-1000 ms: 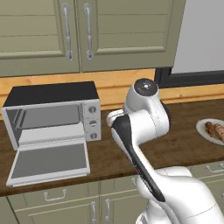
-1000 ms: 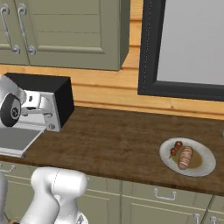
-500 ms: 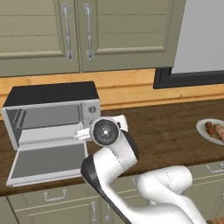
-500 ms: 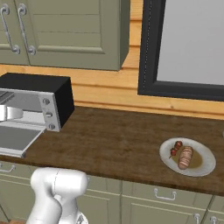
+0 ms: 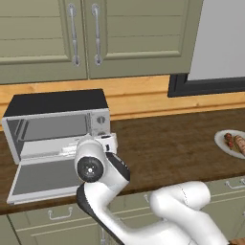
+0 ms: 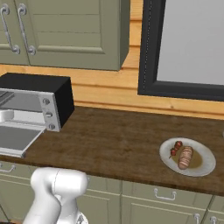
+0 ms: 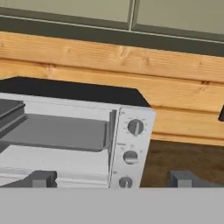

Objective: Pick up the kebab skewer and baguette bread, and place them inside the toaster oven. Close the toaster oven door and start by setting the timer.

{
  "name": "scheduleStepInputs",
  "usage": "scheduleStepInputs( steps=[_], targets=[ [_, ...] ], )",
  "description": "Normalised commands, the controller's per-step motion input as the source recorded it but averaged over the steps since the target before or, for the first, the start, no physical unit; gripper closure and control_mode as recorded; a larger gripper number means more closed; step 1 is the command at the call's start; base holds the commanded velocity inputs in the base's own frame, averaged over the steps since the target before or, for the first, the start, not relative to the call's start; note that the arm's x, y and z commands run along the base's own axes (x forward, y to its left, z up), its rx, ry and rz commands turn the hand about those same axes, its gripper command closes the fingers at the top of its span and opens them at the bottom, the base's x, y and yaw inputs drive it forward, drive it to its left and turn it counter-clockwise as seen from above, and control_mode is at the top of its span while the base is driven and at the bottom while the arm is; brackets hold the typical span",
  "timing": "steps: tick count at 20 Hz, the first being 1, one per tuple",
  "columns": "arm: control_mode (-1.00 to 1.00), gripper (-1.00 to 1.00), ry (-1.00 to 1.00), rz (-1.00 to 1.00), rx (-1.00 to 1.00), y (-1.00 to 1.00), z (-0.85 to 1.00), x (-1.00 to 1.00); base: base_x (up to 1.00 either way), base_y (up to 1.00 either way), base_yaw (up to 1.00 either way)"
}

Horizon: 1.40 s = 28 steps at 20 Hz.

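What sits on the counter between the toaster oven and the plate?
Nothing: in the right base view, bare counter runs from the toaster oven to the plate.

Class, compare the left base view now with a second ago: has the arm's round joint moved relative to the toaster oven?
Yes. The joint has swung left and down, from right of the toaster oven to in front of its open door.

In the left base view the plate is cut off by the right edge, and the arm's white body hides part of the toaster oven door. In the right base view the toaster oven runs past the left edge. In the hand view its left part is cut off too.
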Motion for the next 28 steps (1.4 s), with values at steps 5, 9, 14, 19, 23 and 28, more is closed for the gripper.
scheduleStepInputs(
  steps=[5,9,14,19,23,28],
  targets=[
    [-1.0,-1.0,-0.15,0.0,0.02,0.43,-0.03,0.34,0.0,0.0,0.0],
    [-1.0,-1.0,-0.03,-0.01,0.09,0.36,-0.28,0.38,0.0,0.0,0.0],
    [-1.0,-1.0,0.0,-0.06,0.13,0.39,-0.28,0.5,0.0,0.0,0.0],
    [-1.0,-1.0,0.0,-0.02,0.05,0.14,-0.12,0.48,0.0,0.0,0.0],
    [-1.0,-1.0,0.0,0.0,0.0,0.11,-0.34,0.33,0.0,0.0,0.0],
    [-1.0,-1.0,0.0,0.0,0.0,0.08,-0.21,0.44,0.0,0.0,0.0]
  ],
)
